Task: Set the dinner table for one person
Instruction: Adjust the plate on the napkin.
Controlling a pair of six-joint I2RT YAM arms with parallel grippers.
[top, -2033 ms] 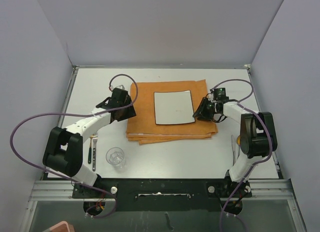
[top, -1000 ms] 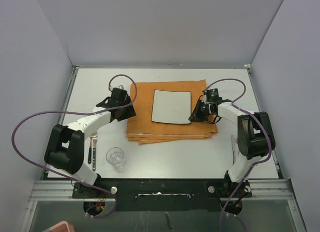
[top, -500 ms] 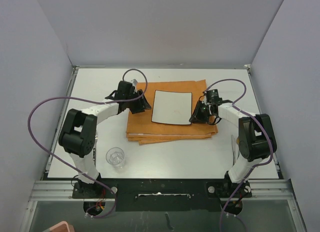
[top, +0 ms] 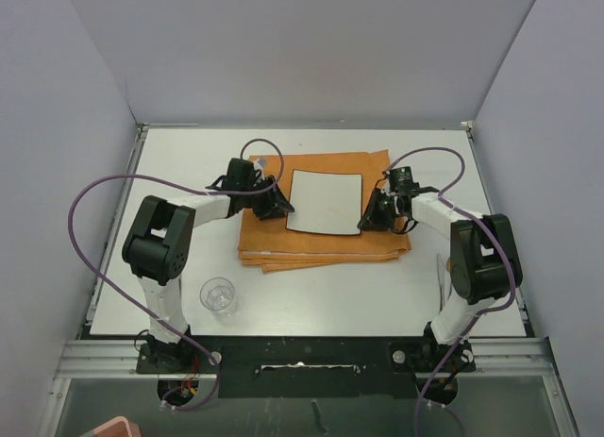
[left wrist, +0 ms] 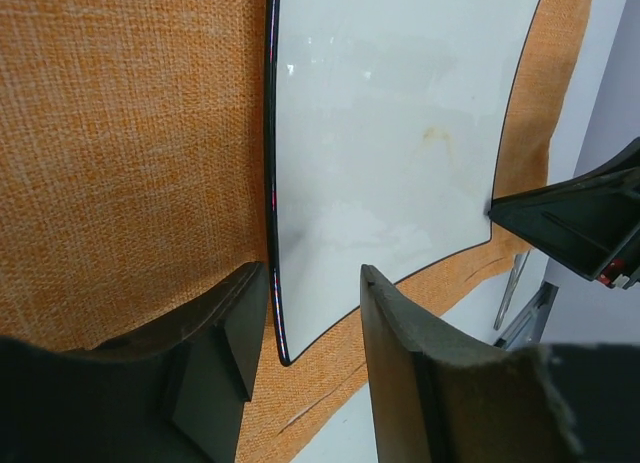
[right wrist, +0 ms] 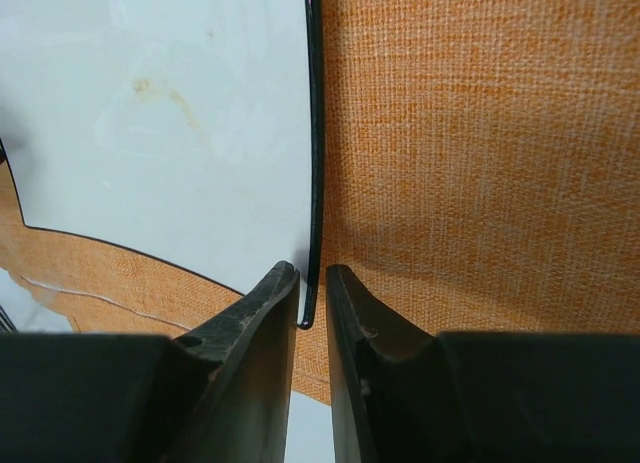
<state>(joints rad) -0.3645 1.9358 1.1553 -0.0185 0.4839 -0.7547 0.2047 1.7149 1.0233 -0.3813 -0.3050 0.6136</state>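
Dinner table point(top: 377, 295): arms point(top: 203, 206) outstretched toward plate point(top: 326, 201)

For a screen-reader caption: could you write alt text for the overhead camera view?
Over a white table, the left gripper and right gripper each sit at a near corner of a square white plate lying on a folded orange cloth. A clear glass stands on the table at the near left.

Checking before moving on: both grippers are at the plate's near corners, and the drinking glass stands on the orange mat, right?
No: the top external view shows the drinking glass on the dinner table, off the orange cloth mat. The left gripper and right gripper are at the near corners of the white plate.
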